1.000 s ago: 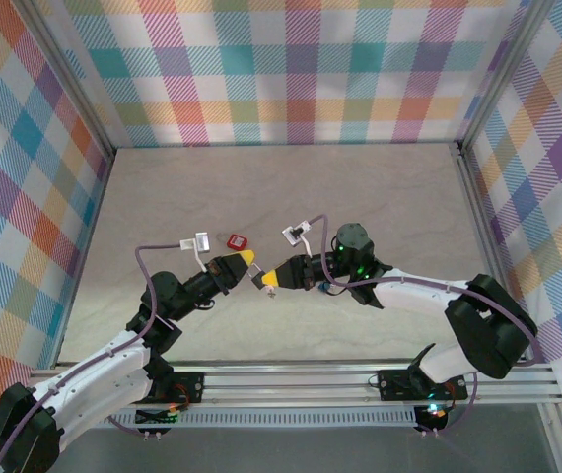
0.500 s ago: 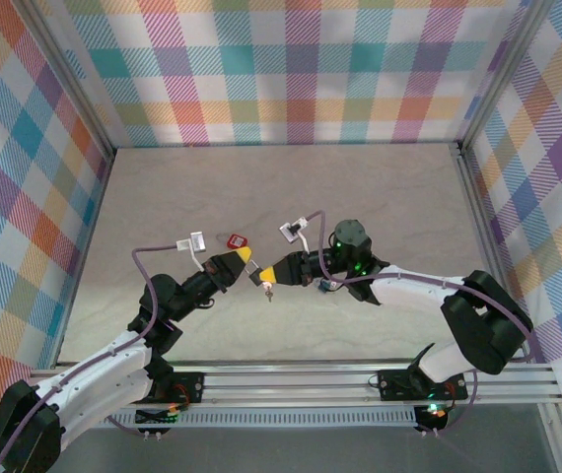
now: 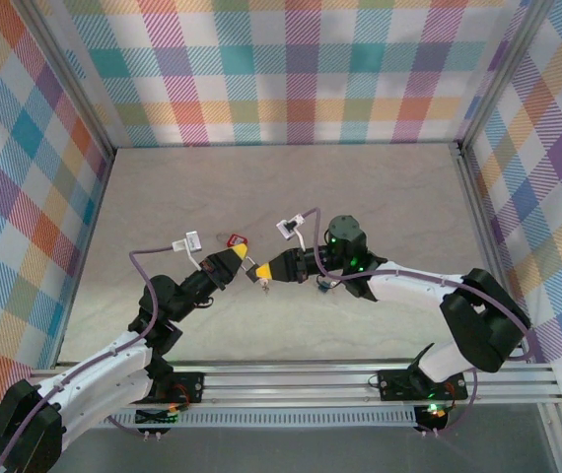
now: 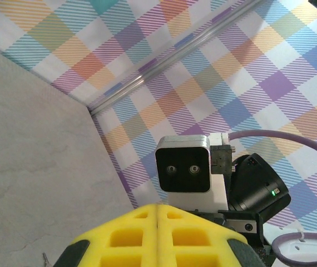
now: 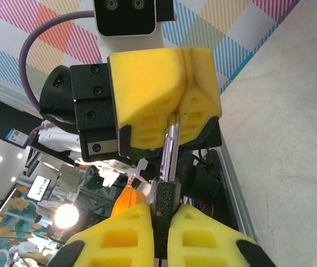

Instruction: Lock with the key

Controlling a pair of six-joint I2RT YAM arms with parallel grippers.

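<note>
From above, two black robot arms meet over a beige mottled tabletop point(image 3: 380, 197). The yellow-padded left gripper point(image 3: 240, 258) and its twin, the right gripper point(image 3: 271, 271), stand nearly tip to tip, and what passes between them is too small to read; a small red padlock point(image 3: 235, 239) lies just beyond the left gripper. The left wrist view shows that gripper's foam pads pressed flush together, facing the white-cased camera point(image 4: 182, 169) on the opposite wrist. From the right wrist, a thin silver-grey metal shackle point(image 5: 171, 147) bridges the gap. Its upper end is nipped in the seam of the left gripper's pads, and its lower end runs into a small dark block point(image 5: 164, 203) pinched between the right gripper's pads, probably a padlock body seen edge-on. The grip on the shackle looks slight: a twist out of line could slip it from the foam, or turn the block in its pads instead of the lock.
</note>
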